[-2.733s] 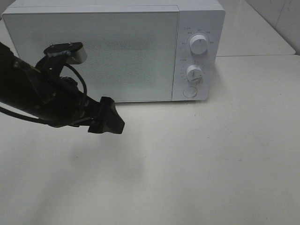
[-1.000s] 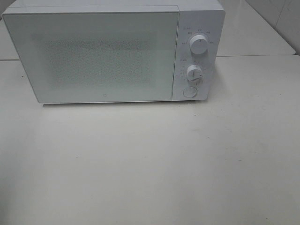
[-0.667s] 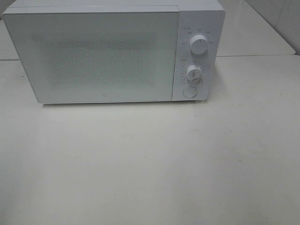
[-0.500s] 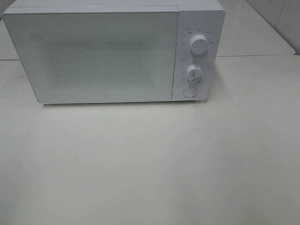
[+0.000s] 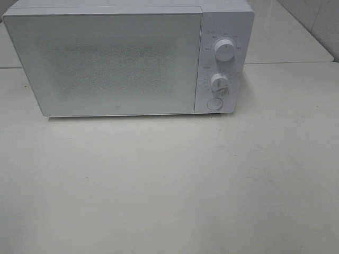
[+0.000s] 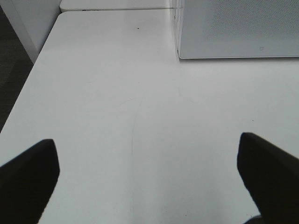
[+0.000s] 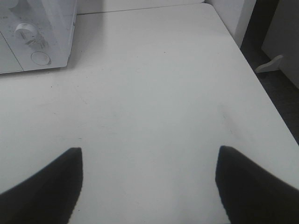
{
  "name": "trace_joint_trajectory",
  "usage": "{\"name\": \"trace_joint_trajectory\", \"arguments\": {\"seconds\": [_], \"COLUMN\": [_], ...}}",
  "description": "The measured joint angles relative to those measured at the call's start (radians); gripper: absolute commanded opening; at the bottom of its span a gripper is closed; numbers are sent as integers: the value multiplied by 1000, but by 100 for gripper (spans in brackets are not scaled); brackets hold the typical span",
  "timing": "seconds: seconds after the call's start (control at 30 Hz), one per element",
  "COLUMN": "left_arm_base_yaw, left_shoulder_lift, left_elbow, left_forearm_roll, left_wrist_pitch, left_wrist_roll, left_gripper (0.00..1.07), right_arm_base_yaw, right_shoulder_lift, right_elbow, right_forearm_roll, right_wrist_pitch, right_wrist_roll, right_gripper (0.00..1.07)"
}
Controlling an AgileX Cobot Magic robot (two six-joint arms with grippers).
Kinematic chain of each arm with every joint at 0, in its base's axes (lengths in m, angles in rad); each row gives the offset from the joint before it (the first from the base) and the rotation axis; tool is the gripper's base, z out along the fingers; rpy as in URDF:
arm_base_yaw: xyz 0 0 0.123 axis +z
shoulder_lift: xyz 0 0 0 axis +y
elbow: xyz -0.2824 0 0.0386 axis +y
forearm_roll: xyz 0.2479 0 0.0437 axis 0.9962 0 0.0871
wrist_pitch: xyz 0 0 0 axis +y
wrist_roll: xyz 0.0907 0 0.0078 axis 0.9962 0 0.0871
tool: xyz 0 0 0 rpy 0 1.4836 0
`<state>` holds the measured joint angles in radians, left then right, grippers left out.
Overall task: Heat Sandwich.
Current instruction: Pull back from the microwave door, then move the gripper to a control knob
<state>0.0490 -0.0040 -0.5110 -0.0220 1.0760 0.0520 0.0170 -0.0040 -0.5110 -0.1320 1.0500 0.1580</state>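
Against the far side of the white tabletop (image 5: 180,185), white microwave (image 5: 116,63), door (image 5: 106,58) shut, speckled frosted panel with nothing discernible through it. Right of the door, narrow control strip: upper dial (image 5: 224,51), lower dial (image 5: 219,82) and round button (image 5: 214,103), stacked one under another. Tiny grey printing ringed around both dials, too small to read; small mark low on the door, likewise illegible; no brand name legible anywhere. Sandwich not seen in any view, so cannot tell where. From the left wrist camera, left fingers (image 6: 28,182) released, spread wide above bare tabletop, grasping nothing, front corner of the microwave well ahead. From the right wrist camera, right fingers (image 7: 42,186) likewise released and wide apart, nothing between, poised over the tabletop, lower dial and button of the microwave off to one side ahead, tabletop edge and dark floor (image 7: 287,88) on the other side.
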Motion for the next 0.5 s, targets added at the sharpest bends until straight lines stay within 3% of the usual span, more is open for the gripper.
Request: {"name": "trace_joint_trajectory", "arguments": {"seconds": [0.5], "left_arm_base_yaw": [0], "left_shoulder_lift": [0], "left_elbow": [13], "left_forearm_roll": [-2], "left_wrist_pitch": [-27], "left_wrist_roll": [0], "left_gripper": [98], "right_arm_base_yaw": [0], "right_shoulder_lift": [0], "right_elbow": [0], "right_forearm_roll": [0], "right_wrist_pitch": [0], "right_wrist_roll": [0], "right_gripper": [75]}}
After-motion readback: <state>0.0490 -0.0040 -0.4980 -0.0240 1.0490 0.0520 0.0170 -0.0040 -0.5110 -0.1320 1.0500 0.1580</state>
